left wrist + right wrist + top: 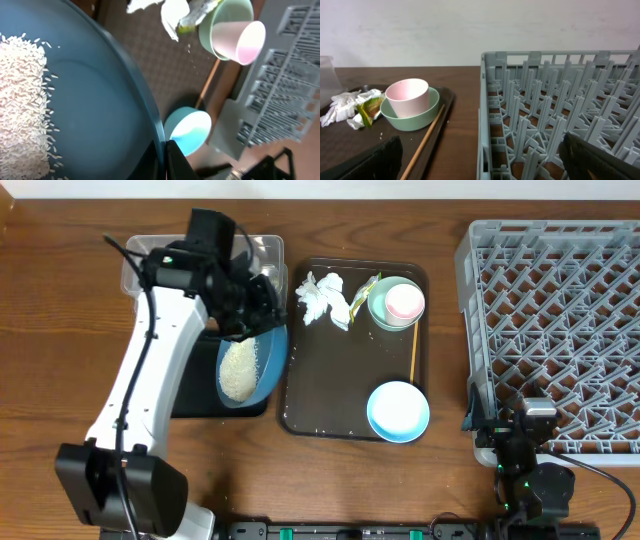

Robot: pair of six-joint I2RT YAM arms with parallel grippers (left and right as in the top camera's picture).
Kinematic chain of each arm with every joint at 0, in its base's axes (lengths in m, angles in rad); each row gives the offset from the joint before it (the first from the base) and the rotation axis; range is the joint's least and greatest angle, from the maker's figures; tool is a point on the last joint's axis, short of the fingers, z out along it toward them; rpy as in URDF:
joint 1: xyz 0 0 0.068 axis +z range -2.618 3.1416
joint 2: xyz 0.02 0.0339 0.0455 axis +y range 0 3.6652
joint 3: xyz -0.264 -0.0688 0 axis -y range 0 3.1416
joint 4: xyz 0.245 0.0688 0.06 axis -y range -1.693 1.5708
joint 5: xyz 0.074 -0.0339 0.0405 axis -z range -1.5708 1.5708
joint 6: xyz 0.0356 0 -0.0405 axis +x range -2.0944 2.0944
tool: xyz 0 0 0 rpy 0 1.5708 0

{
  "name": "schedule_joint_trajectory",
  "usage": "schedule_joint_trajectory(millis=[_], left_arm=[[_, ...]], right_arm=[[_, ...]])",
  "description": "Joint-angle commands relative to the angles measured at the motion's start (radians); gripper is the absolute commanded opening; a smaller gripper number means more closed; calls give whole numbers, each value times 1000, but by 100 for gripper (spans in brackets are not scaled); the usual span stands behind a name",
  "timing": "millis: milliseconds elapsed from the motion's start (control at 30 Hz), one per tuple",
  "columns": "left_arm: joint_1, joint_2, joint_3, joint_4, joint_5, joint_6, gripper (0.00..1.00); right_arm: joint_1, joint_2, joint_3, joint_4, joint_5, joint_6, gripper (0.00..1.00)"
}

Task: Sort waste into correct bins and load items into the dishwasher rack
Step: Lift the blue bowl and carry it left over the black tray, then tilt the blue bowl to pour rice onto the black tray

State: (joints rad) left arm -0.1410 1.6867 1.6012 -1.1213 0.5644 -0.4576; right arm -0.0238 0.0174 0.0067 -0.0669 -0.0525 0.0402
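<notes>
The blue plate (pixel 270 365) bearing the rice heap (pixel 238 370) is clamped at its rim by the left gripper (pixel 164 160), left of centre over the black tray (pixel 195 405), the clear tub (pixel 135 265) just above it in frame; the right gripper (pixel 482 162) is parked spread apart at lower right.

No text, label, brand, number or sign can be read in any view, and any print on the green-yellow wrapper (pixel 370 109) is too blurred to make out.
</notes>
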Motion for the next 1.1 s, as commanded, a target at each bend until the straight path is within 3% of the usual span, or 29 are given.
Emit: schedule_joint_trajectory(millis=[0, 500, 1067], left_arm=[[42, -23, -13, -3, 125, 69, 6], [248, -23, -104, -30, 426, 267, 6], [493, -23, -275, -29, 770, 585, 6]], right_arm=[[-5, -4, -1, -4, 0, -12, 99], [-5, -4, -1, -4, 0, -12, 99], [-5, -4, -1, -4, 0, -12, 99]])
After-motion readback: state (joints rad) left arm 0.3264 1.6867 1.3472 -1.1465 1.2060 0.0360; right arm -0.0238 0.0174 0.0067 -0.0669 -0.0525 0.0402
